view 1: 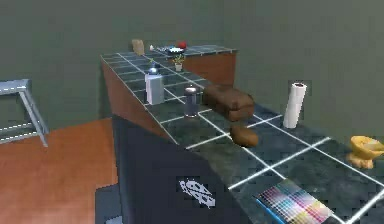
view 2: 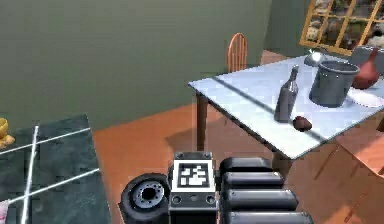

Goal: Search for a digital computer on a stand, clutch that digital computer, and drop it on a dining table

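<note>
One dark laptop [view 1: 165, 170], logo on its lid, stands at the forward view's bottom, before the tiled counter [view 1: 300, 150]. In the arm side view the end effector [view 2: 148, 198] sits low; whether it holds anything cannot be told.

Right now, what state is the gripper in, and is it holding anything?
Dark two-finger gripper: state cannot be told; its far end can't be made out, so neither can whether it holds anything.
</note>
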You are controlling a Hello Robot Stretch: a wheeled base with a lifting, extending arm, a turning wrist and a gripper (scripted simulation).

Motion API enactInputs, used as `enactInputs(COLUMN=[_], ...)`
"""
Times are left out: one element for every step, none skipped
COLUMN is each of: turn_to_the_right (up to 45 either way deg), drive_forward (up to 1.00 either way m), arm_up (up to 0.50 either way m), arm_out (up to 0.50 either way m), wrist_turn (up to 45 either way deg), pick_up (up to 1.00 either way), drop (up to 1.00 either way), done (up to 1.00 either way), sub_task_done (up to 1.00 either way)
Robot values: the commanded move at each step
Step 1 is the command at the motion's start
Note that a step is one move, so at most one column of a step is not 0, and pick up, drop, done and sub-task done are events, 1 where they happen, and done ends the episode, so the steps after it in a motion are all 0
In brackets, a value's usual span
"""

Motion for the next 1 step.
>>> enactInputs(turn_to_the_right=[45.0], drive_forward=[0.0], arm_up=[0.0], arm_out=[0.0], wrist_turn=[0.0], pick_up=[0.0], drop=[0.0], done=[0.0], sub_task_done=[0.0])
